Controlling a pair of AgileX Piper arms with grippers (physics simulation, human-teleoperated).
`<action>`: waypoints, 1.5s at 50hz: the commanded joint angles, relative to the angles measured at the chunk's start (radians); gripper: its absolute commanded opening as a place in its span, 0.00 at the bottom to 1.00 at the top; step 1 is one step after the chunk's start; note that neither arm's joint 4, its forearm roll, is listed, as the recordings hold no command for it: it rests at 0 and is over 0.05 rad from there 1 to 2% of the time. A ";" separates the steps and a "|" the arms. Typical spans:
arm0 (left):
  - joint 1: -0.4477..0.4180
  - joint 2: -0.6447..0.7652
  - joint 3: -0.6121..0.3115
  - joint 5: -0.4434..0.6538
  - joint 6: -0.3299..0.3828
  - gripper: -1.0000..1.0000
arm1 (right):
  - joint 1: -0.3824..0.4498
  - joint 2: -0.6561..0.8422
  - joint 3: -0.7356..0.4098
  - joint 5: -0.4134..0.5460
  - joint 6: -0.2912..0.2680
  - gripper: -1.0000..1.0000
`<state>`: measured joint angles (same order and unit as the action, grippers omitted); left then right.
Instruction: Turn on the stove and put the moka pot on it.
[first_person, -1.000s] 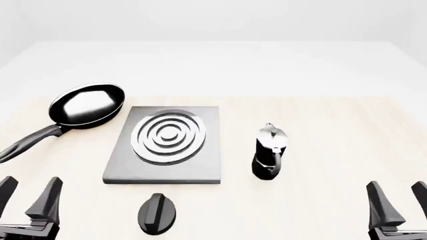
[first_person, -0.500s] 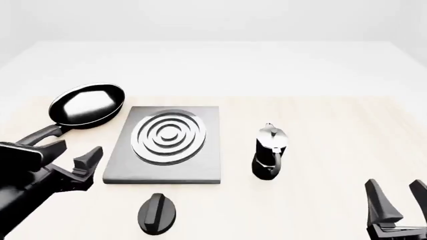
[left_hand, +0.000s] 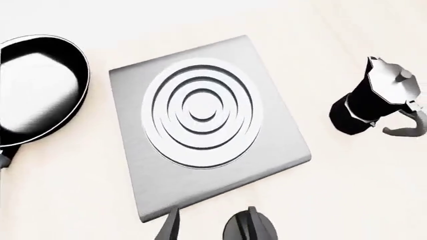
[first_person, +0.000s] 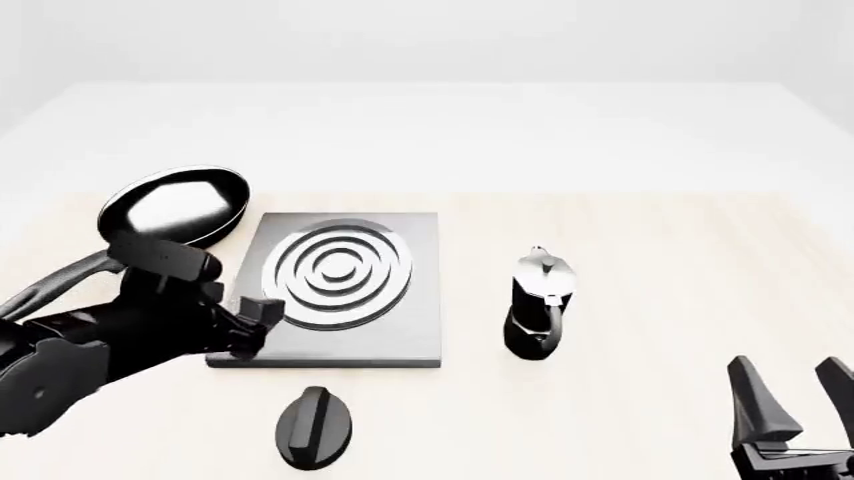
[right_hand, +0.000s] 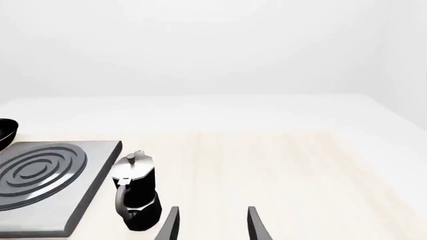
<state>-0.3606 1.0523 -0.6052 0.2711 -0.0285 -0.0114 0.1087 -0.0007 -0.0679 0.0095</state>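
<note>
Two grippers are in play, and only the left gripper (first_person: 254, 325) is near the work: in the front view it hangs over the stove's near-left corner, with the black knob (first_person: 315, 428) at about five o'clock from it, close by but not touched. Its fingers look spread in that view, though the arm covers much of them; in its wrist view both fingertips show, apart, one just beside the knob (left_hand: 249, 229) and one over it, and nothing is between them. The step in hand seems to be switching the burner on, and doing it well probably means bringing the fingers down either side of the knob's raised ridge, closing squarely on it, then turning without dragging the knob across the table (first_person: 641, 260). The right gripper (first_person: 798, 415) waits at the near right edge, fingers apart and empty, with both tips visible in its own camera. Moving outward, the stove (first_person: 340, 335) lies flat at about twelve o'clock from the knob, its rings bare. A moka pot (first_person: 539, 302) stands upright at three o'clock of the stove, near it but apart, untouched. A frying pan (first_person: 174, 208) sits at ten o'clock of the stove, its handle running under the left arm.
</note>
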 joint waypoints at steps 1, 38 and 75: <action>-0.070 0.120 -0.075 0.077 -0.083 1.00 | 0.000 0.004 0.000 -0.002 0.001 1.00; -0.142 0.248 -0.009 -0.005 -0.195 1.00 | -0.003 -0.028 0.000 0.021 0.010 1.00; -0.156 0.370 0.042 -0.117 -0.241 1.00 | -0.002 -0.009 0.000 0.004 0.021 1.00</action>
<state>-0.5148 1.3975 -0.5726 0.1755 -0.2598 -0.0140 0.0925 -0.0006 -0.0592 0.0289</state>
